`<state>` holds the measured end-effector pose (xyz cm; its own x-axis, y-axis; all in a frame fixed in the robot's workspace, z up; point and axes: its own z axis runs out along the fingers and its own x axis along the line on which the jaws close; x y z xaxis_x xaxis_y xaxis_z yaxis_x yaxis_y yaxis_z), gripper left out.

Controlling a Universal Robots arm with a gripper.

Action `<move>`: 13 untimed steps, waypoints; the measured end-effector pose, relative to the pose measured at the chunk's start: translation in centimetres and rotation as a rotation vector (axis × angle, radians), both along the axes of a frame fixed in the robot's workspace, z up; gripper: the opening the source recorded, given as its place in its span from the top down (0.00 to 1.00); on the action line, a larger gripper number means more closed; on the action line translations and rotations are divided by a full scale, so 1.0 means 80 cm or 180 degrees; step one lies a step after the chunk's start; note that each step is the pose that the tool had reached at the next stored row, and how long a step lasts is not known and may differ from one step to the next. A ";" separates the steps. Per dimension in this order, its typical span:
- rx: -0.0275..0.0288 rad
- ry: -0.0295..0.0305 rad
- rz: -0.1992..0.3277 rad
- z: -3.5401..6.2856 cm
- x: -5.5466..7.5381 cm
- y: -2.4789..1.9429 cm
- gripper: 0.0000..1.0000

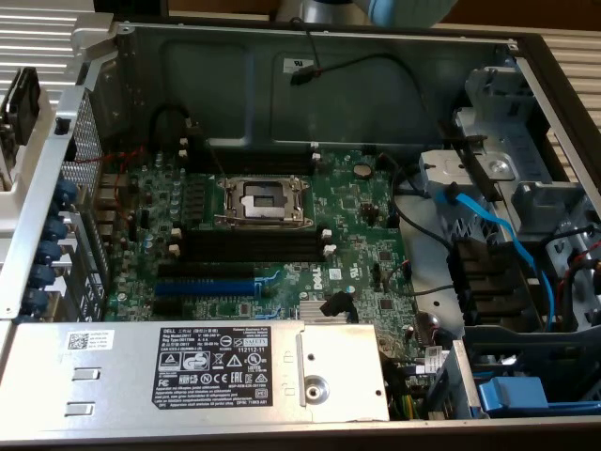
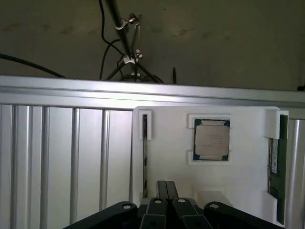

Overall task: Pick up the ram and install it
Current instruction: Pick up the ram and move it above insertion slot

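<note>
Ram (image 2: 281,167) in white holder (image 2: 167,152)

Open computer case showing its board; white tray holding a chip.
Grey metal computer case (image 1: 282,75) is lying open, green motherboard (image 1: 357,235) sitting inside. Silver-framed processor socket (image 1: 263,200) is sitting mid-board, with long black memory slots with white end clips (image 1: 246,246) running just beside it and blue expansion slots (image 1: 205,284) lying next to those. Silver power supply box with black label (image 1: 113,366) is covering the near edge. Blue flat cable (image 1: 498,228) is curving at the exterior view's right. Square silver-topped processor chip (image 2: 212,139) is resting in a white moulded tray (image 2: 176,162) on a ribbed aluminium surface (image 2: 62,157).
</note>
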<state>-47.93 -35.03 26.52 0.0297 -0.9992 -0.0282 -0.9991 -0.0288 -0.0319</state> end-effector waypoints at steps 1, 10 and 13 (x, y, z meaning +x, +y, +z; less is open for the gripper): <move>0.0000 0.0000 -0.0011 -0.002 0.000 -0.0002 0.90; 0.0002 -0.0004 -0.0073 -0.023 -0.001 -0.0182 0.90; 0.0008 -0.0006 -0.0090 -0.030 -0.001 -0.0255 0.90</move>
<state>-48.02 -37.07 24.13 0.0015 -0.9995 -0.0306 -0.9994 -0.0005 -0.0338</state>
